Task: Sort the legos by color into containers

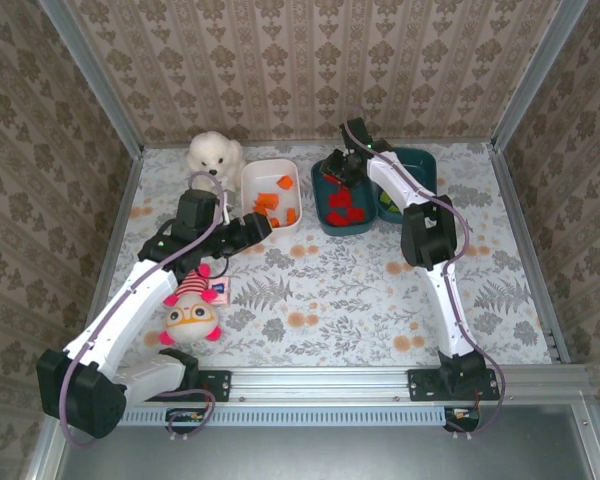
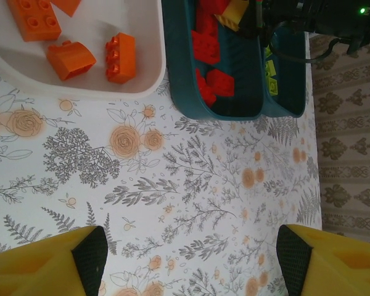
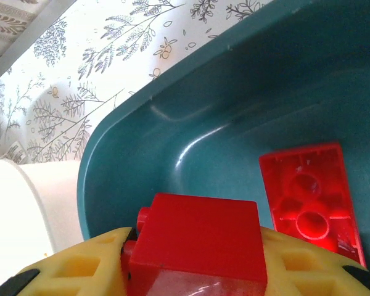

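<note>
Table [image 1: 330,300]: covered with a floral cloth, patterned panels on three sides.
Right arm [image 1: 435,240]: reaches to the far side of the table, wrist over the middle bin.
Left arm [image 1: 130,300]: bent across the near left of the table, wrist just short of the white bin.
White bin [image 1: 270,164]: far centre-left, holds the orange bricks [image 2: 68,58].
Middle teal bin [image 1: 345,231]: just right of the white bin, holds the red bricks [image 1: 342,205].
Right teal bin [image 1: 420,155]: touching the middle one, lime green bricks [image 2: 270,77] inside.
Plush dog [image 1: 215,153]: far left, beside the white bin.
Doll [image 1: 192,310]: lies near left, partly under the left arm.
Right gripper [image 3: 194,265]: fingers closed tight on a red brick [image 3: 200,228], held low inside the far end of the middle teal bin.
Left gripper [image 2: 191,253]: fingers spread wide over bare cloth, nothing between them.
Loose red brick [image 3: 311,197]: on the teal bin floor, hollow side up, beside the held one.
Pink card [image 1: 220,291]: on the cloth, next to the doll.
</note>
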